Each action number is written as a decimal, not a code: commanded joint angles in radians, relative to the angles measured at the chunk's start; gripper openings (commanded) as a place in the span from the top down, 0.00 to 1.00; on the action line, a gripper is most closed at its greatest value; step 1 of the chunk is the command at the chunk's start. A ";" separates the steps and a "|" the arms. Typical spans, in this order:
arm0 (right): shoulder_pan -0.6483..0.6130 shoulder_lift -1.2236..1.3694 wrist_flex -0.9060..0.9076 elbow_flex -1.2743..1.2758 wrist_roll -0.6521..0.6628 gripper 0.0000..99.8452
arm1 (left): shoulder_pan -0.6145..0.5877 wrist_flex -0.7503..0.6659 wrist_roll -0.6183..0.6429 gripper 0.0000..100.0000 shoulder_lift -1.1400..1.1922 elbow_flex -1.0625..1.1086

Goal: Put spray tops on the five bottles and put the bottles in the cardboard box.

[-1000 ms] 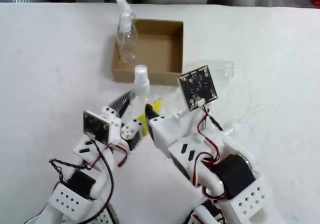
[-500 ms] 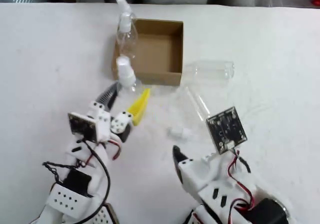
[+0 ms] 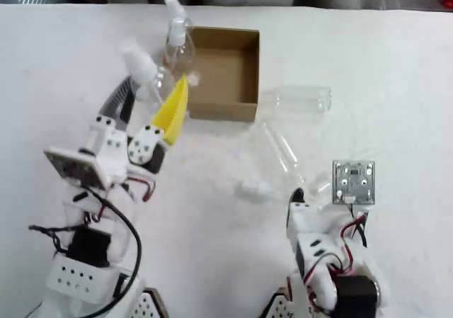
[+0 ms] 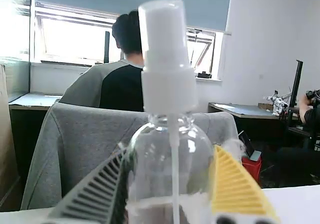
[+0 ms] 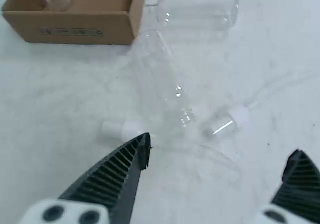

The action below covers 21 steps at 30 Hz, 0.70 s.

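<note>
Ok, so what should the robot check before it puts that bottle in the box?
1. Spray top on the held bottle: ok, it sits on the neck.
2. Left pincer hold: ok, a finger on each side of the bottle.
3. Bottle upright: ok.
4. Bottle over the cardboard box: not ok, in the high view it looks left of the box's wall.
5. Room in the box: ok, two capped bottles stand at its left side, and the rest of the floor is bare.
6. Right pincer out of the way: ok, open over the loose spray tops, apart from the box.
</note>
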 commanded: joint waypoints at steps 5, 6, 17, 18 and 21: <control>0.196 -0.064 -0.150 0.212 0.006 0.62 | -0.004 -0.002 0.006 0.82 0.400 -0.351; 0.223 -0.067 -0.151 0.224 0.006 0.62 | -0.004 -0.002 0.006 0.82 0.443 -0.377; 0.275 -0.102 -0.183 0.402 0.015 0.62 | -0.001 -0.391 0.014 0.82 0.871 -0.427; 0.275 -0.102 -0.183 0.404 0.015 0.62 | 0.002 -0.428 0.014 0.82 0.912 -0.427; 0.275 -0.102 -0.183 0.405 0.015 0.62 | 0.004 -0.522 0.014 0.82 1.030 -0.427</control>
